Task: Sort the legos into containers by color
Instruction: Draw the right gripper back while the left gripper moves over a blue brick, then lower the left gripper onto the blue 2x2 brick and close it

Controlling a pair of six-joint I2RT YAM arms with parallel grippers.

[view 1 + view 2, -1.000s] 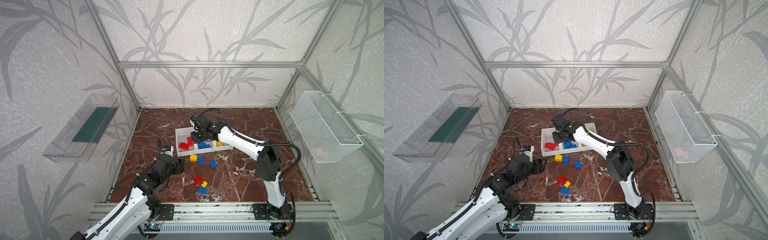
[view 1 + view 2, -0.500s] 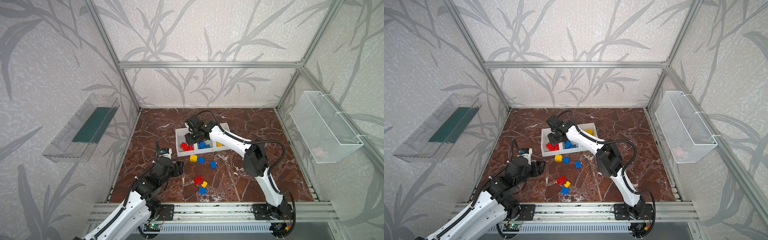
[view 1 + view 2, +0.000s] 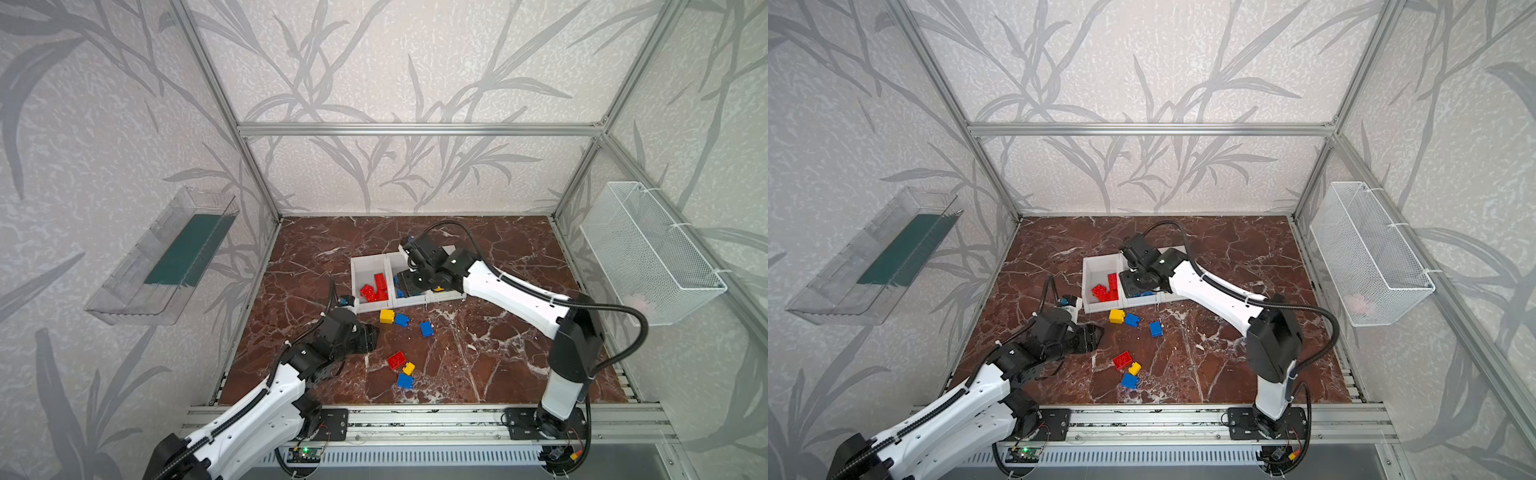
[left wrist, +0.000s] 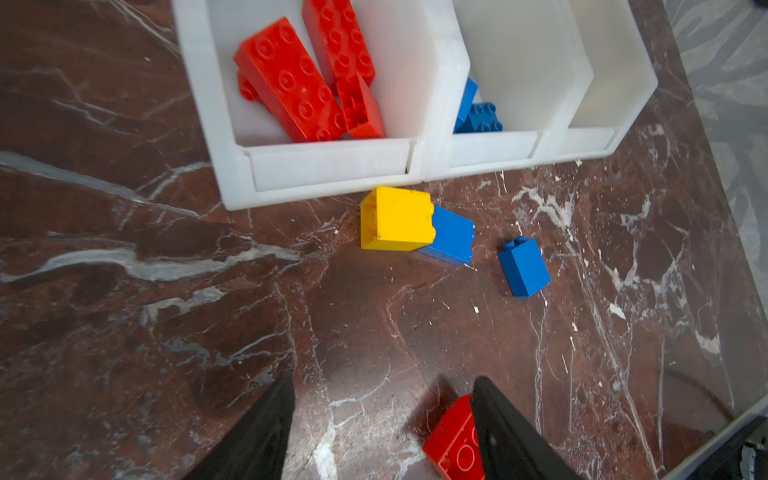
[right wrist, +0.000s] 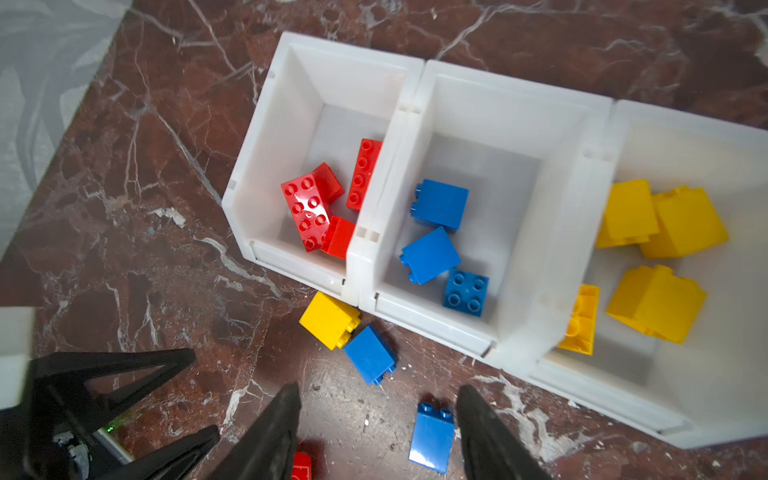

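Top views both show the marble table (image 3: pixel 498 340) inside its walls; clock hours below are read in those views. A wire basket (image 3: pixel 648 253) hangs on the wall at 3 o'clock and a clear tray (image 3: pixel 166 257) at 9 o'clock, both well apart from the work. Three white bins (image 3: pixel 368 307) stand side by side just toward 12 o'clock of the table's middle: red bin (image 5: pixel 266 137), blue bin (image 5: pixel 498 87) and yellow bin (image 5: pixel 685 120). Each holds only bricks of its own colour. The right arm (image 3: pixel 519 297) reaches in from 4 o'clock and in both top views covers most of the blue bin and yellow bin.

Six bricks lie loose on the table. A yellow brick (image 4: pixel 395 224) lies just at 6 o'clock of the red bin's front wall, touching a blue brick (image 4: pixel 451 241) at its 3 o'clock. A lone blue brick (image 4: pixel 523 268) lies near them, apart. Farther toward 6 o'clock, a red brick (image 3: pixel 395 360), a small yellow brick (image 3: pixel 409 368) and a low blue brick (image 3: pixel 404 381) cluster together.

The right gripper (image 5: pixel 378 388) hangs over the blue bin, jaws at a middling width, gripping nothing. The left gripper (image 4: pixel 382 380) hovers at 8 o'clock of the yellow brick, jaws well apart and empty. The red brick shows beside one finger, partly hidden by it; whether they touch cannot be told.
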